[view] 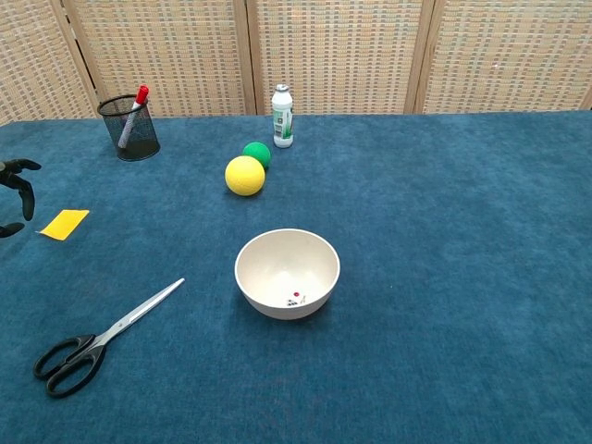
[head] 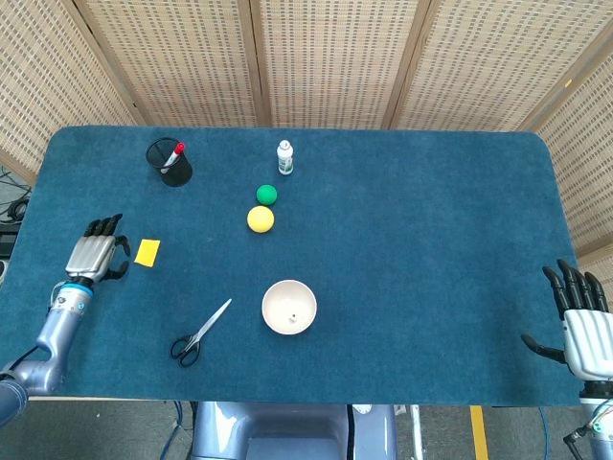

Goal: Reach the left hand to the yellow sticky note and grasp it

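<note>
The yellow sticky note (head: 147, 252) lies flat on the blue table cloth near the left edge, also seen in the chest view (view: 63, 224). My left hand (head: 93, 257) hovers just to its left, fingers apart, holding nothing; a small gap separates it from the note. In the chest view only its fingertips (view: 17, 180) show at the left border. My right hand (head: 579, 324) hovers open at the table's right front corner, far from the note.
Black scissors (head: 198, 334) lie in front of the note. A white bowl (head: 289, 307) sits mid-table. A yellow ball (head: 260, 219), a green ball (head: 266, 195), a small white bottle (head: 284, 158) and a black mesh pen cup (head: 169, 162) stand further back.
</note>
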Robot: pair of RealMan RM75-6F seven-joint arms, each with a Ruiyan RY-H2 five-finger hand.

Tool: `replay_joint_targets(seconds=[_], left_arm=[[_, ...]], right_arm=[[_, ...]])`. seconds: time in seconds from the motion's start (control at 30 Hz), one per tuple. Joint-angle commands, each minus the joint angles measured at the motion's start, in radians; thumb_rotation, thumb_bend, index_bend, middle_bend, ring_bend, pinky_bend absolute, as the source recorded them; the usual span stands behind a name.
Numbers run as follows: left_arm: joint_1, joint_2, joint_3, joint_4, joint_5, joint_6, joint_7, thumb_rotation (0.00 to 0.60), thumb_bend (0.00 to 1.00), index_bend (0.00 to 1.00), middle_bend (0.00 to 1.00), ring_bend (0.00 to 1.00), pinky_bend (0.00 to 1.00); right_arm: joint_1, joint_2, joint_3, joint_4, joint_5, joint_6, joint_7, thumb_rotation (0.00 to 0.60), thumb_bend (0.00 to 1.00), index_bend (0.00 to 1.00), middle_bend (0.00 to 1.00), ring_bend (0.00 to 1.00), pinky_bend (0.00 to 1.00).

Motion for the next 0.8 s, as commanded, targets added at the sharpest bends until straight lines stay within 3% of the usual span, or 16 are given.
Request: replay_joint_targets(seconds=[0.03, 0.8], left_arm=[[-0.001, -0.016, 0.005, 0.023, 0.007, -0.002, -0.01, 0.6, 0.42, 0.52, 0.0, 0.0, 0.0], [-0.011, -0.095, 0.017, 0.136, 0.042, 0.019, -0.024, 0.6, 0.39, 0.52, 0.0, 0.0, 0.0]], right_arm=[[0.001, 0.0, 0.001, 0.0, 0.001, 0.0, 0.001, 0.6, 0.0, 0.0, 0.0, 0.0, 0.0], [0.002, 0.001, -0.001, 0.002, 0.002, -0.005, 0.004, 0.6, 0.0, 0.0, 0.0, 0.0, 0.0]])
